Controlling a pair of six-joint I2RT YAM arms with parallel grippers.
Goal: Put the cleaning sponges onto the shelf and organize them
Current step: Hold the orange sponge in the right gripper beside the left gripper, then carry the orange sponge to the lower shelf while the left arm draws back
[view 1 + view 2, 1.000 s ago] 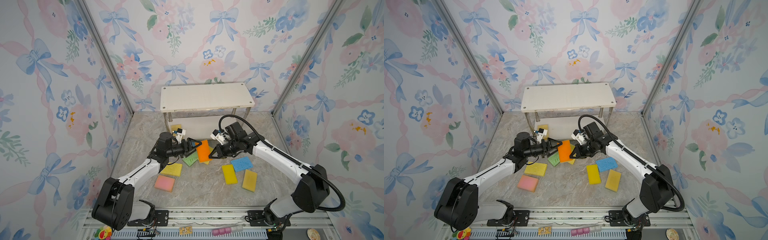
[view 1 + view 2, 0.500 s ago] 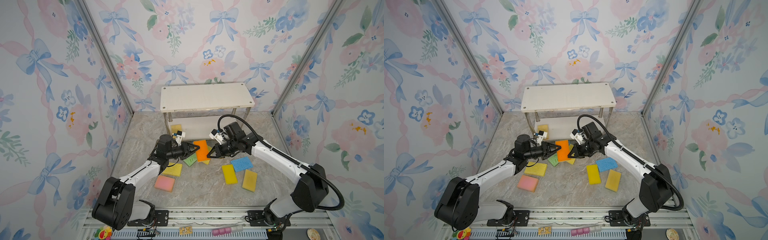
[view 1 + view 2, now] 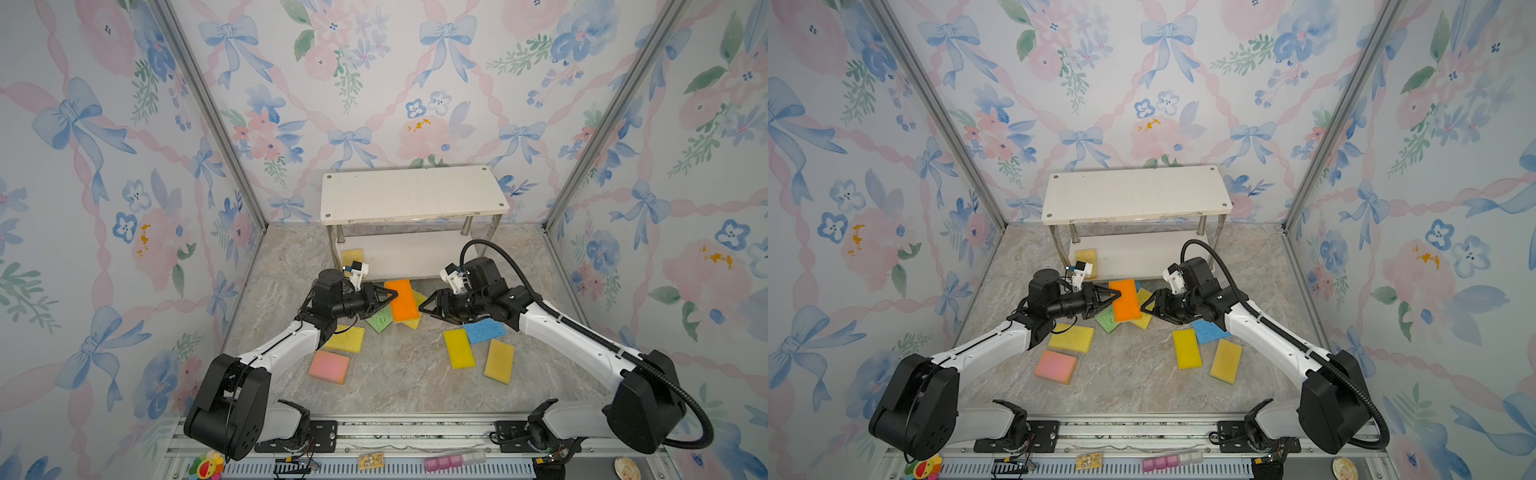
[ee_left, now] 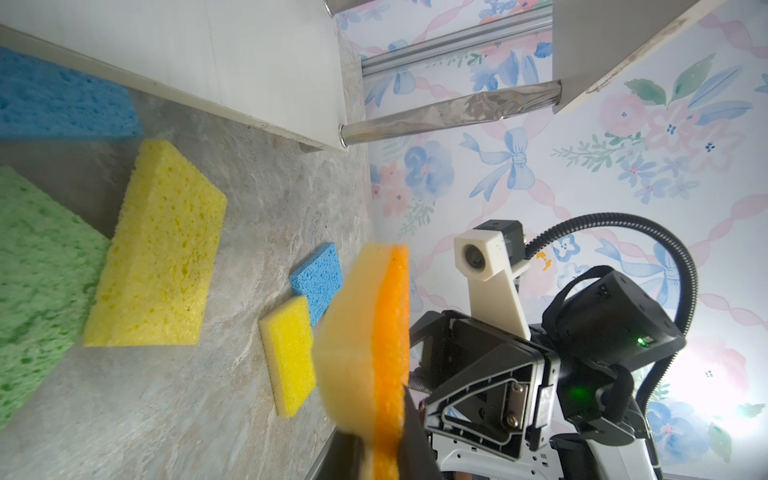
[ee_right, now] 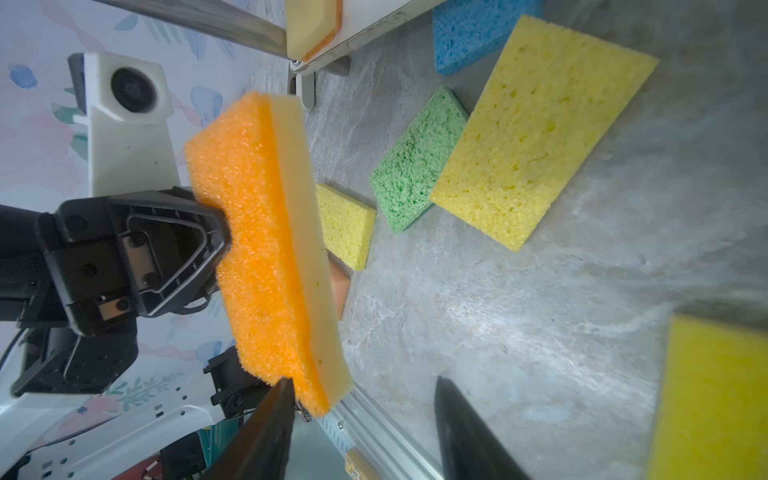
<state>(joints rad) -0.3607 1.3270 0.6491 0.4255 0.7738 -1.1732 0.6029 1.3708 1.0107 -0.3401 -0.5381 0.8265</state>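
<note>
Orange sponge [image 3: 401, 300] first: up in the air just in front of the shelf [image 3: 411, 195], tilted on edge above the green sponge [image 3: 380, 321] and a yellow sponge [image 4: 162, 249] on the floor [image 3: 395, 374]. Pinched at one long edge by the left gripper [image 3: 390, 297], hard enough to dent the foam. No longer in the right gripper [image 3: 428, 311] like a second ago. Let go now, jaws spread, one finger just beside the sponge's corner.

So, handover done. Probably back to the right gripper next, then onto the lower board, next to the tan sponge [image 3: 352, 254] already sitting there.

Two layers on this one: coarse orange foam on a smoother cream backing. Soft, squishy, rectangular, so likely to flop a little when held by one edge. Rest of the lot lying flat on the marble-look floor, open-pored and cellulose-looking.
</note>
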